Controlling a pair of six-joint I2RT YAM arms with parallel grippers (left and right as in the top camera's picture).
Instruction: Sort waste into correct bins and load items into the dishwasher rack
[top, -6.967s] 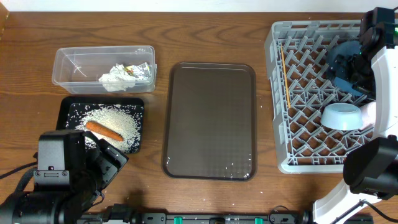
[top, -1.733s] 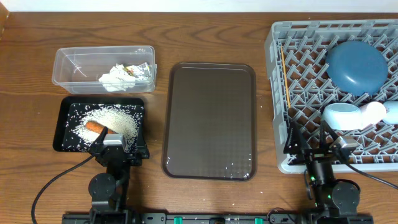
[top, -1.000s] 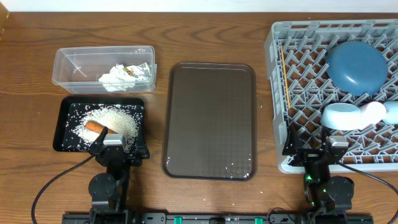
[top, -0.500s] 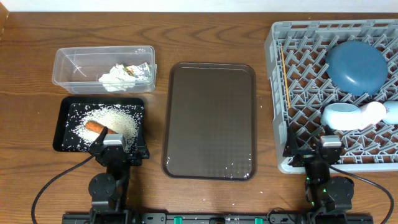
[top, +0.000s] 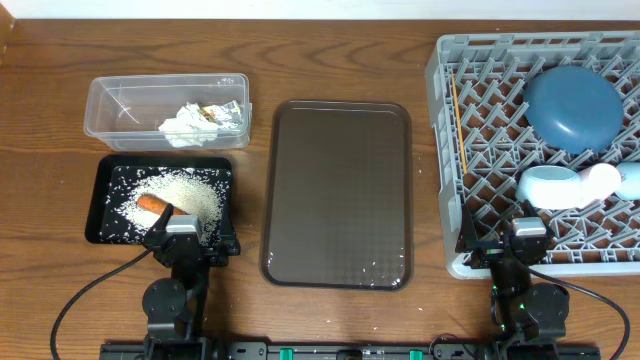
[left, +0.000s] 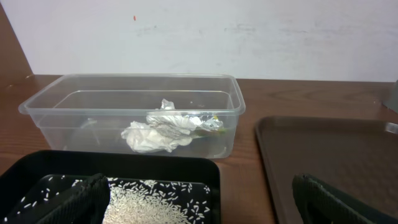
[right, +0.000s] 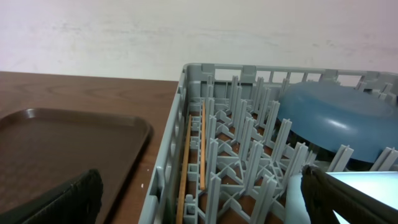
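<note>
From my overhead feed I see the large square grey plastic dishwasher rack (top: 540, 150) at the right of the wooden table (top: 340, 60). A large dark-blue round dish (top: 573, 107) leans among the pegs in its far right part. Nearer to me sit a small light-blue bowl (top: 549, 186) and, touching its right side, a small white cup (top: 603, 180). Thin wooden chopsticks (top: 458, 125) lie along the rack's left side, and my right wrist camera shows them resting between the outer wall and the first row of pegs.

In the middle of the table lies a larger dark-brown rectangular serving tray (top: 338, 193) with a few white specks at its near edge. To its left, at the far side, is the clear plastic rectangular box (top: 166, 110), and the crumpled white wrapper with yellow-green print (top: 200, 121) lies inside it. Just in front of that box is the shallow black rectangular tray (top: 163, 200), holding the loose white rice grains (top: 190, 192) and the small orange carrot (top: 153, 203) on the pile.

My left gripper (top: 186, 240) is parked at the near edge of the black tray, fingers spread wide, nothing between them. My right gripper (top: 524, 243) sits at the rack's near edge, jaws likewise wide apart and empty
</note>
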